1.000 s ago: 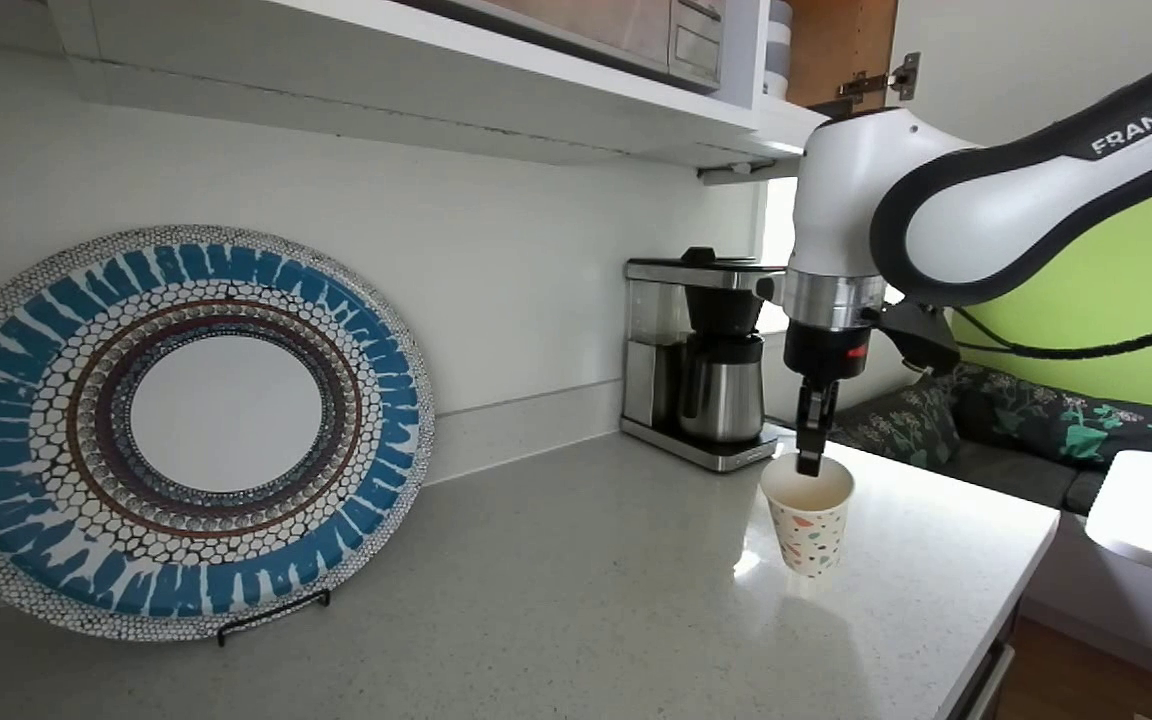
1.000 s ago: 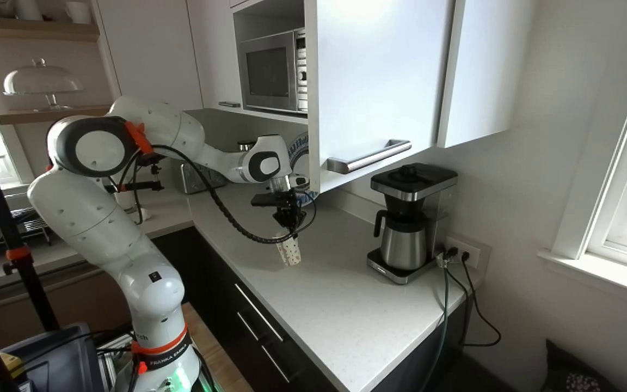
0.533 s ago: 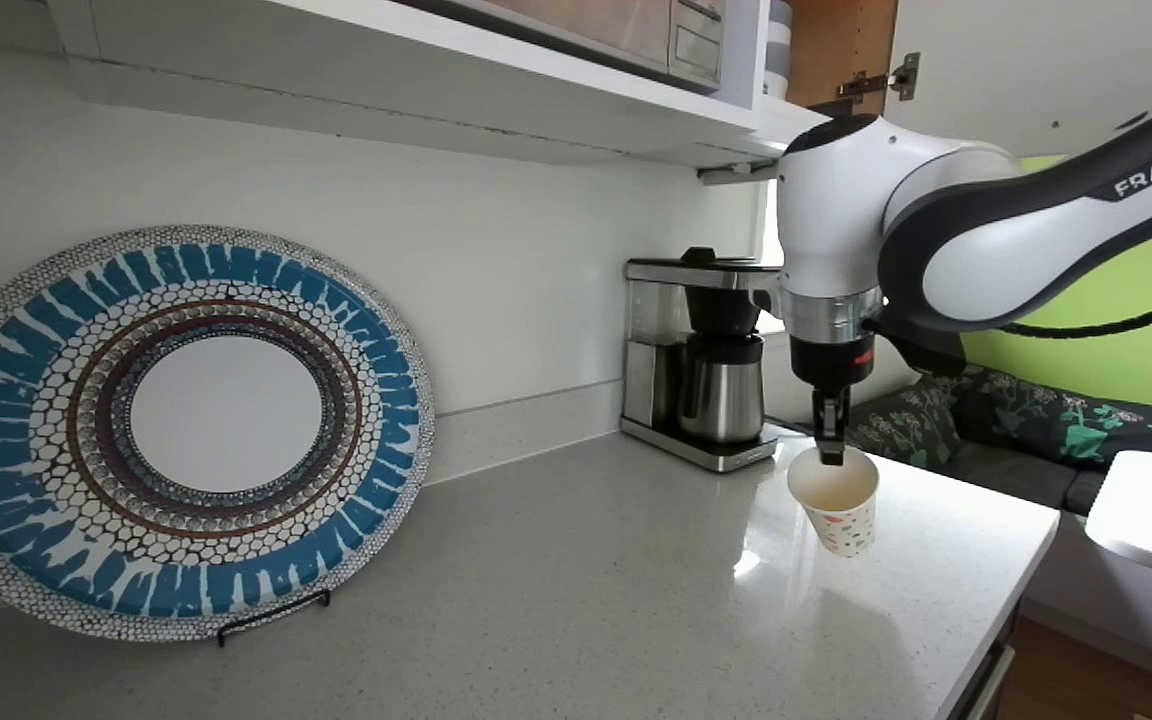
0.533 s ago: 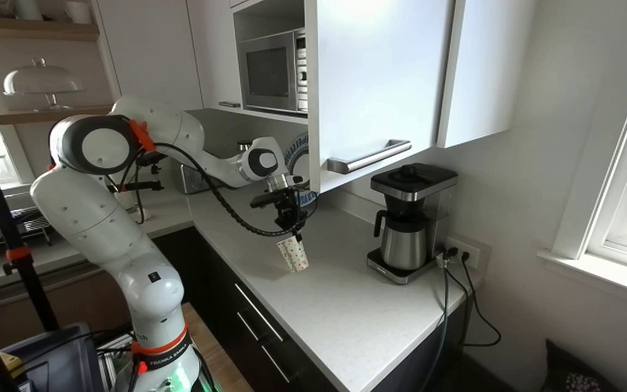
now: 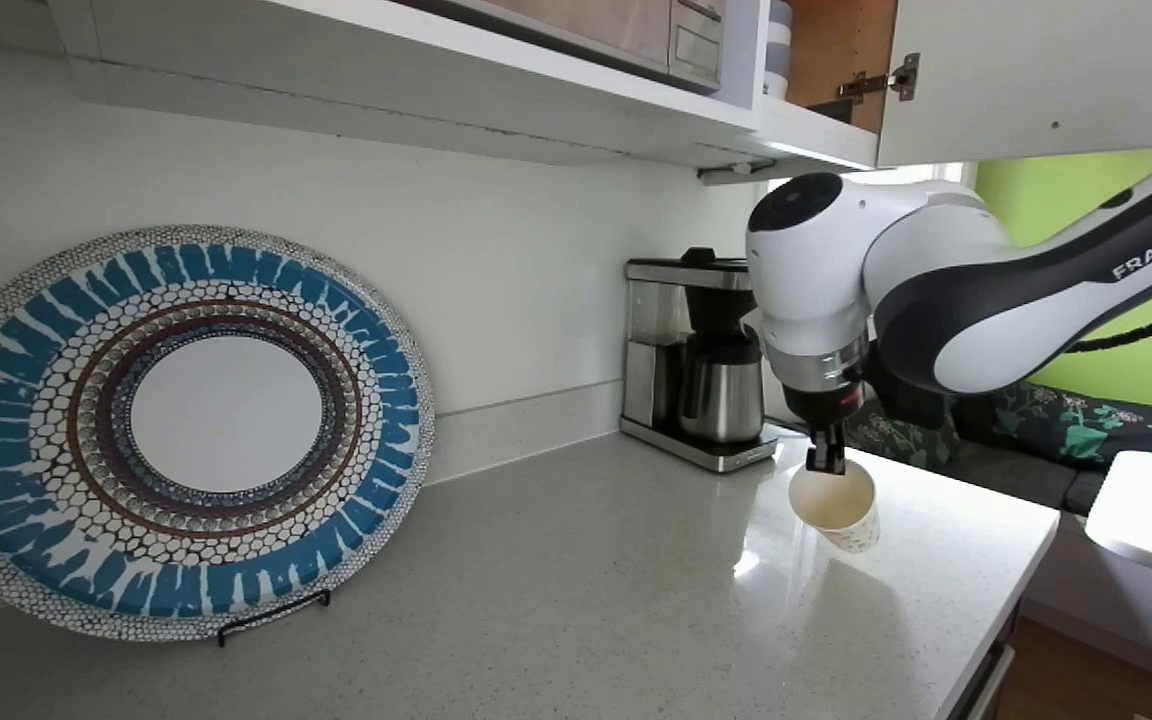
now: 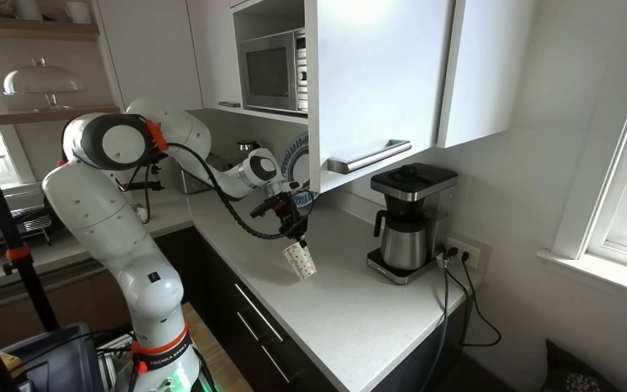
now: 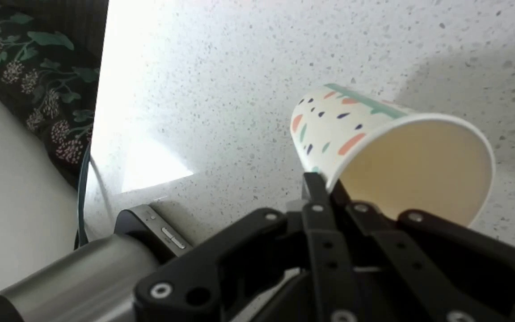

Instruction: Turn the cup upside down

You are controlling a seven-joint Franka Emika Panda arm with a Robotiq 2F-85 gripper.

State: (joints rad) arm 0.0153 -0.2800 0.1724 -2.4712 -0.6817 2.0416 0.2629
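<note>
The cup is a white paper cup with coloured speckles, seen in both exterior views [image 5: 854, 532] [image 6: 301, 262] and in the wrist view [image 7: 329, 118]. It hangs tilted above the counter, with a shadow on the surface below. Its mouth points up and sideways, its base down and away from the plate. My gripper [image 5: 825, 460] is shut on the cup's rim, one finger inside and one outside; the pinch shows in the wrist view [image 7: 329, 190]. In an exterior view the gripper [image 6: 302, 242] is at the cup's upper edge. The cup's interior looks empty.
A coffee maker with a steel carafe [image 5: 721, 395] stands against the wall near the cup; it also shows in the wrist view [image 7: 83, 277]. A large decorative plate [image 5: 386, 390] leans on the wall. An open cabinet door [image 6: 379, 81] hangs overhead. The counter [image 6: 340, 326] has a front edge.
The wrist has lowered and tipped over. The cup, held throughout, has gone from slightly leaning to strongly tilted, its mouth turning toward the plate side, and has shifted toward the counter's far end.
</note>
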